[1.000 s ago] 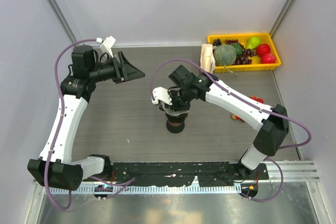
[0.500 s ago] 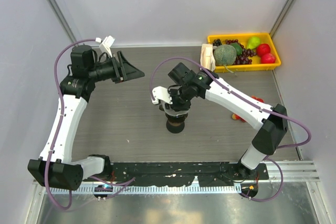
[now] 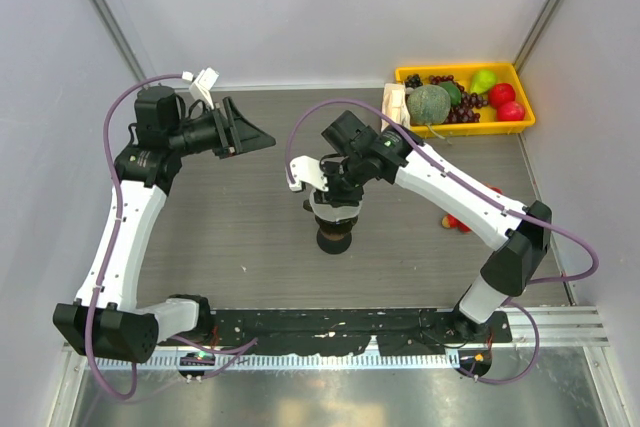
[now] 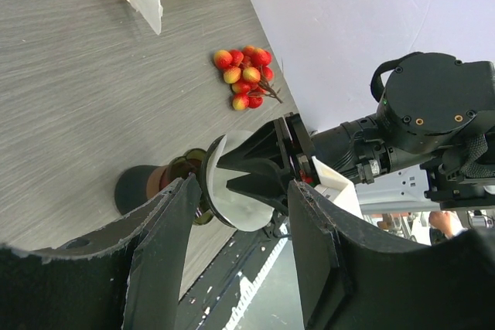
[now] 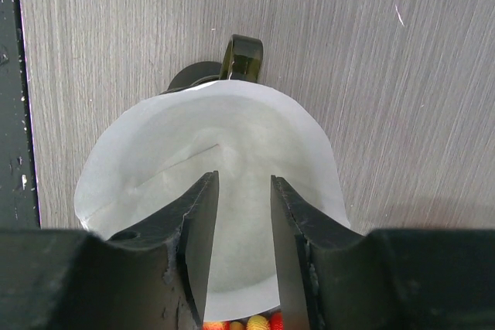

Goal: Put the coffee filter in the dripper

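The white coffee filter (image 5: 155, 160) is spread open as a cone in the mouth of the dark olive dripper (image 5: 242, 56), whose handle sticks out past the paper's edge. In the top view the dripper (image 3: 333, 237) stands mid-table on a dark base. My right gripper (image 5: 244, 178) hangs just above the filter, open, with nothing between its fingers; it also shows in the top view (image 3: 338, 199). My left gripper (image 3: 262, 139) is open and empty, raised at the far left and pointing right. The left wrist view shows the filter (image 4: 240, 202) and dripper (image 4: 189, 171) from the side.
A yellow tray (image 3: 520, 122) of fruit sits at the far right corner, with an upright pack of white papers (image 3: 396, 107) beside it. A bunch of red lychees (image 3: 460, 222) lies right of the dripper. Walls close in on three sides.
My right gripper has risen slightly and drawn a little away from the dripper. The filter stays in the dripper's mouth. The left arm has not moved.
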Available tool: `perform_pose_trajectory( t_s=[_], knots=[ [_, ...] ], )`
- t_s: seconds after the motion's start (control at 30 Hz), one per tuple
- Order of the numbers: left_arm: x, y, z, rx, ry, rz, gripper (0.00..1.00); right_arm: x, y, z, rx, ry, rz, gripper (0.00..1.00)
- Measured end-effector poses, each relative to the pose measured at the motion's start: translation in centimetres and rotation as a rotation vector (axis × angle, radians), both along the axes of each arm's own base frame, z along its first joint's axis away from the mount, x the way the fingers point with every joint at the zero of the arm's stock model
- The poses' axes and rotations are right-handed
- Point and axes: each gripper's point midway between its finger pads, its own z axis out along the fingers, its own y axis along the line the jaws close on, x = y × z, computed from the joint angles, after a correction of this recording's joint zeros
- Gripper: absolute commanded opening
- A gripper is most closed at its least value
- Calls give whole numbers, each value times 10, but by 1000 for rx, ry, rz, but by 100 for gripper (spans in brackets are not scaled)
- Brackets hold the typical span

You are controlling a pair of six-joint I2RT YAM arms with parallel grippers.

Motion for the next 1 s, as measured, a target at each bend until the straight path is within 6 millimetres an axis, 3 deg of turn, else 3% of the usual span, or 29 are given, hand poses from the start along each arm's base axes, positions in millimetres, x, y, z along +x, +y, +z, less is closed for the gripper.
perform_pose_trajectory(
  t_s=[0.2, 0.77, 1.0],
  knots=[
    [-1, -1, 2, -10, 5, -5, 59, 0, 0, -1, -2, 1, 1, 41],
    [-4, 1, 1, -22, 6, -12, 59, 3, 1, -35, -56, 24, 17, 39],
    [-4, 1, 0, -30, 11, -19, 59, 4, 2, -37, -57, 26, 17, 38]
  ],
)
